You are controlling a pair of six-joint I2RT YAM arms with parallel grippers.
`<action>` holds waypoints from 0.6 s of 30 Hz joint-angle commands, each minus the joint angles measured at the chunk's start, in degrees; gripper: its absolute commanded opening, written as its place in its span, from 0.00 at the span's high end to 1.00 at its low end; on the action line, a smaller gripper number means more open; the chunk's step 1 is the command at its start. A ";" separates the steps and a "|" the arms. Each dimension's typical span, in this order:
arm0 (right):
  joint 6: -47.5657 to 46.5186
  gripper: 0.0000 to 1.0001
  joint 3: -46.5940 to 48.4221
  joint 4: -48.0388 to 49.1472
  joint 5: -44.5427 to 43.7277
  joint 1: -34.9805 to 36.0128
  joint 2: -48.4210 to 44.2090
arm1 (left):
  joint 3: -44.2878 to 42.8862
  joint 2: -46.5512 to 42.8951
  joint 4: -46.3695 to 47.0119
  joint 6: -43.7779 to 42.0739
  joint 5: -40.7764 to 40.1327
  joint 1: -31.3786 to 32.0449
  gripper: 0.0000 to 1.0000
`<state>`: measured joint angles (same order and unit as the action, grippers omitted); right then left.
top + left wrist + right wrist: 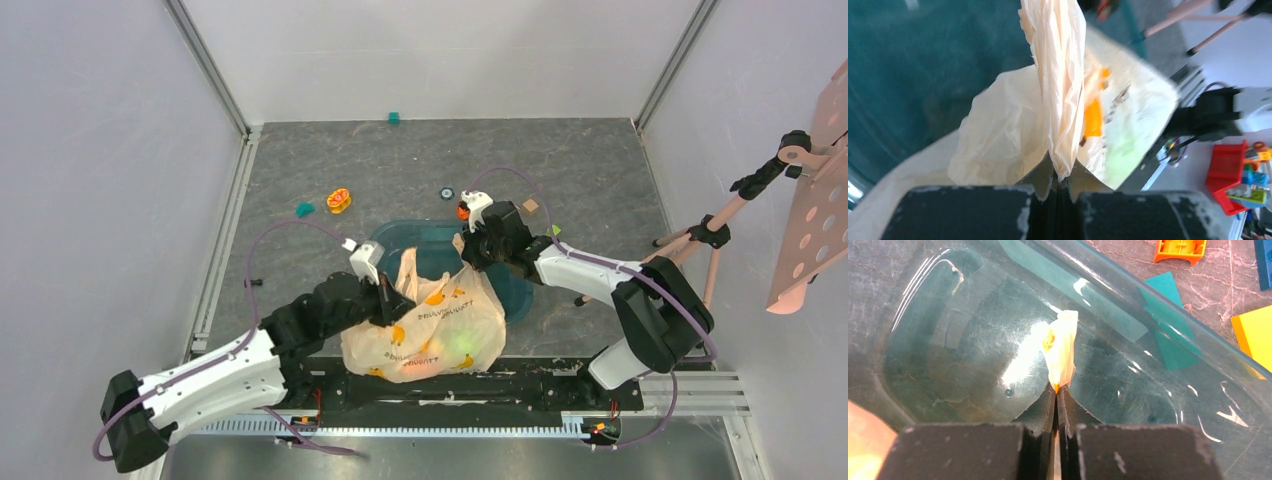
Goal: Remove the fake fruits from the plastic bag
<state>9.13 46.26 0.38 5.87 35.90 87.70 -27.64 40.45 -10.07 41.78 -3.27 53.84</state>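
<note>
Plastic bag [430, 335] slumped at the near edge of the worktop [400, 170], fake fruits [458, 347] glowing green through it, and none out that I can see. Left hand [385, 290] clamps its left top, right hand [470, 250] pinches the right, over the teal tub [515, 290].

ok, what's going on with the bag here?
Both arms hold the plastic bag. The left gripper is shut on a bunched strip of it, and the right gripper is shut on a small tab above the teal tub. A green fruit shows through the film, so unloading apparently hasn't begun.
</note>
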 commanded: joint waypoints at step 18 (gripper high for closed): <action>-8.47 1.00 9.06 5.24 -9.77 -1.40 10.07 | 5.00 23.26 15.23 4.15 -9.49 6.19 0.98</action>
<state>1.85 52.12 3.03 3.70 35.83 96.12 -19.44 59.42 7.81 50.00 -6.48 59.40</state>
